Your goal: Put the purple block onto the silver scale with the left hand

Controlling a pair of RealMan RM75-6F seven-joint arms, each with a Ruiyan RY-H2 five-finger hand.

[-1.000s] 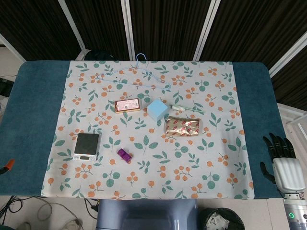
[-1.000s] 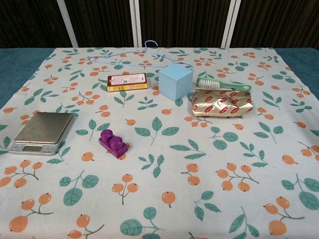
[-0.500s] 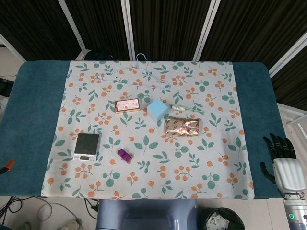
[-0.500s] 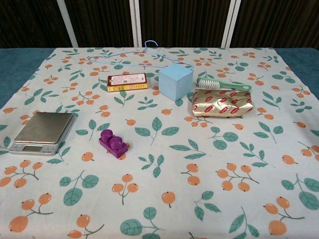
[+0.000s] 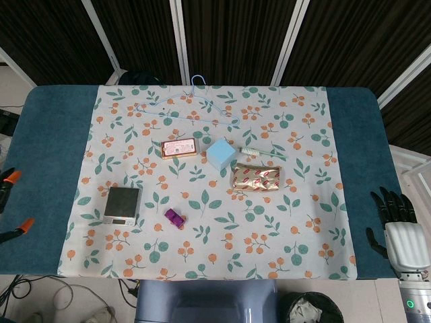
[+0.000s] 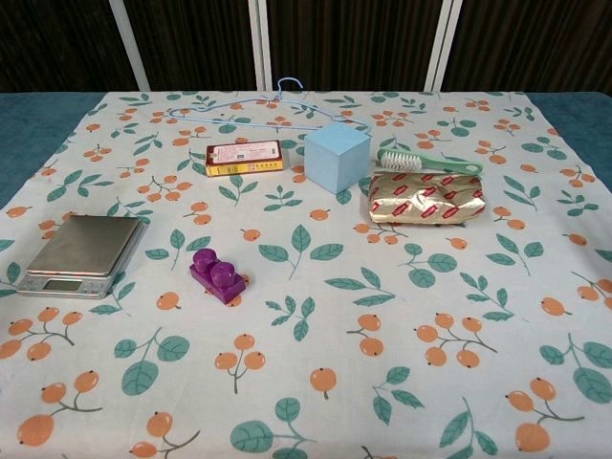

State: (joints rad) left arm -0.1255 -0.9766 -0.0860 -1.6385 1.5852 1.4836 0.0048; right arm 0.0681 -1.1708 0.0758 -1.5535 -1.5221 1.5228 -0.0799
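Note:
The purple block (image 5: 175,217) (image 6: 218,275) lies on the floral cloth, a short way right of the silver scale (image 5: 122,205) (image 6: 83,253), whose pan is bare. Only the orange-tipped fingers (image 5: 19,229) of my left hand (image 5: 7,185) show, at the head view's left edge over the blue table border; they are spread, hold nothing and are well left of the scale. My right hand (image 5: 401,232) hangs off the table's right front corner with its fingers apart and empty. Neither hand appears in the chest view.
Behind the block lie a red-and-gold box (image 5: 179,147), a light blue cube (image 5: 220,155), a green brush (image 5: 262,153) and a gold foil packet (image 5: 256,178). A blue wire hanger (image 5: 192,101) rests near the far edge.
My left hand has come further into the head view at the left edge: one orange fingertip showed before, two show now. The objects and right hand have not moved.

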